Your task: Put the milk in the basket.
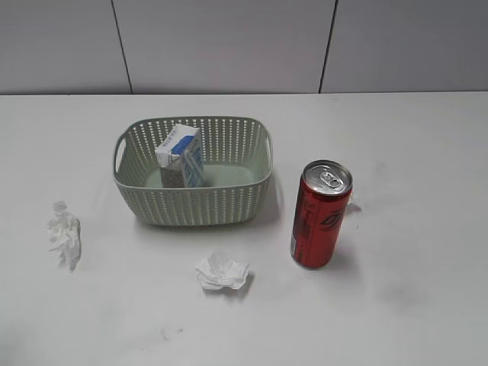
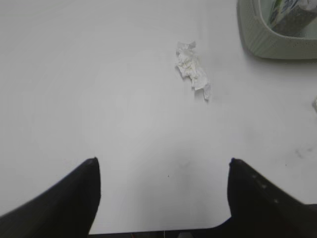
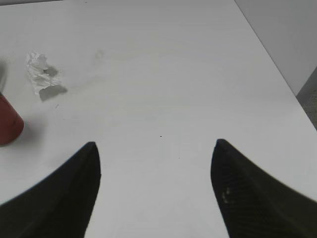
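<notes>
Already done: the milk (image 1: 181, 156) stands tilted inside the basket (image 1: 194, 204)
Both grippers, left (image 2: 162, 173) and right (image 3: 154, 156), hover with fingers apart over bare surface (image 1: 396, 305); nothing further seems needed

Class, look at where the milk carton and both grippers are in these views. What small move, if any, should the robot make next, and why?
Probably none beyond keeping both arms back. The milk already sits inside the basket, leaning slightly. The left gripper and right gripper are open and empty over bare table, well clear of the red can, so the job looks done.
</notes>
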### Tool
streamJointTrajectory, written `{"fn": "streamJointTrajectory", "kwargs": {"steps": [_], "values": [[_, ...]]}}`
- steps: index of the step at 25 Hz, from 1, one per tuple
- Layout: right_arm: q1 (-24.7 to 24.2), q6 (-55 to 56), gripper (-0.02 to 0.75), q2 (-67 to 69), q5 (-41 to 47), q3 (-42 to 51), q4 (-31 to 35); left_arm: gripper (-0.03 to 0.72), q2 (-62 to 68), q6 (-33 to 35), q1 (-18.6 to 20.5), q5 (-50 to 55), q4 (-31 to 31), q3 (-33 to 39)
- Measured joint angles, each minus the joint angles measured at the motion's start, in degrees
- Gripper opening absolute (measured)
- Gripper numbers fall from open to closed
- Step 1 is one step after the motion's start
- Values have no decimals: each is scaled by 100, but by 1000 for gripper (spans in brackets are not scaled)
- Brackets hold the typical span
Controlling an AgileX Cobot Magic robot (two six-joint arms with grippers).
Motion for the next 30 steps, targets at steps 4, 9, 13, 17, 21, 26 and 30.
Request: {"fn": "streamJointTrajectory", "kwargs": {"steps": [4,9,13,17,21,26,30], "values": [[0,0,554,0,0,0,0,603,-1002,0,0,-26,6,604],[0,0,554,0,0,0,0,599,-2199,0,0,-17,148,1170],[0,0,554,0,0,0,0,594,-2911,0,0,46,332,1362],[0,0,554,0,0,0,0,593,-3298,0,0,157,492,1369],[0,0,554,0,0,0,0,593,-3351,0,0,180,554,1406],[0,0,554,0,5,0,0,590,-3351,0,5,88,542,1645],[0,0,554,0,5,0,0,589,-3351,0,5,-53,499,1681]]}}
